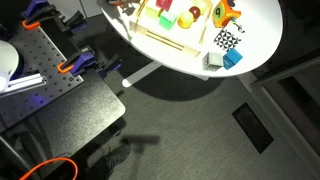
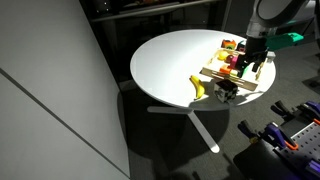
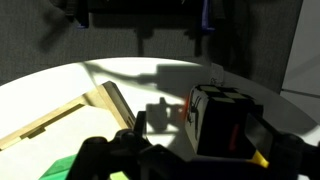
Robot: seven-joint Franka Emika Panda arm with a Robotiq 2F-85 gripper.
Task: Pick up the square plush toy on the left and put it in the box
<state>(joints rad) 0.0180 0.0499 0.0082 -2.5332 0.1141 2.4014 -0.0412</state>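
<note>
The square plush toy, a black-and-white checkered cube, sits on the round white table next to the box, a shallow tray with a light wooden frame that holds several toys. In the wrist view the cube looks dark and large. It lies between the fingers of my gripper, close to the right finger. The gripper is open. In an exterior view my gripper hangs over the box end of the table.
A blue cube and a grey block lie on the other side of the box from the checkered cube. A banana lies on the table by the box. A box corner is left of the cube. A perforated bench with clamps stands off the table.
</note>
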